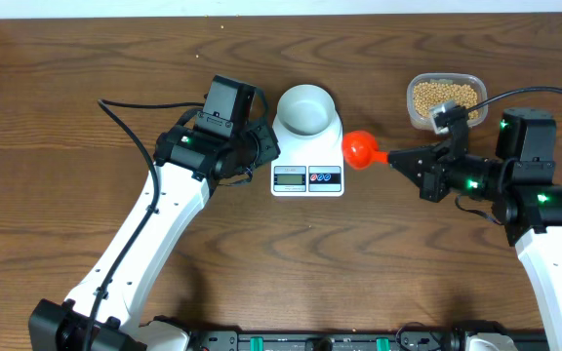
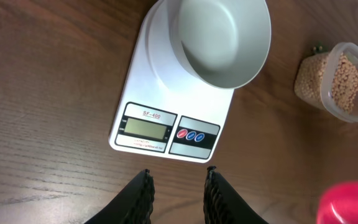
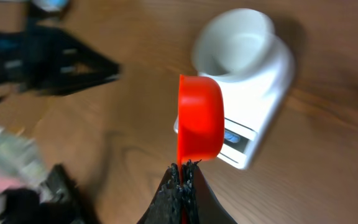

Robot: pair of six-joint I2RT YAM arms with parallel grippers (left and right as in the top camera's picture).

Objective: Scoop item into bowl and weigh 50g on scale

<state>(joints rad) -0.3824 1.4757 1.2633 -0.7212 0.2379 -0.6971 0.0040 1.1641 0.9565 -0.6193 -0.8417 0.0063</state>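
1. Near the middle of the wooden table (image 1: 66,58), a white scale (image 1: 306,179), with its display and round buttons along the edge nearest the arms.
2. On the far part of the scale's platform, the pale bowl (image 1: 332,105), upright. Its rim slightly overhangs the platform in the left wrist view.
3. Off to the right of the scale and apart from it, toward the table's far edge, the tan beans (image 1: 444,95), heaped in a clear plastic container (image 1: 413,109) (rounded corners, see-through walls).
4. Pressed together on the thin handle of a red scoop (image 1: 361,149), the right gripper (image 3: 183,171), pinching the handle near its end.
5. Scoop cup just beside the scale's right edge, between the scale and the gripper. Turned on its side in the right wrist view, with the flat rim facing left. Cannot tell whether it touches the scale, or what it holds.
6. Close to the scale's left side in the overhead view, the left gripper (image 2: 178,180), fingers spread a little with only bare table showing between them. Dark ribbed fingers aimed toward the display and not touching the scale.
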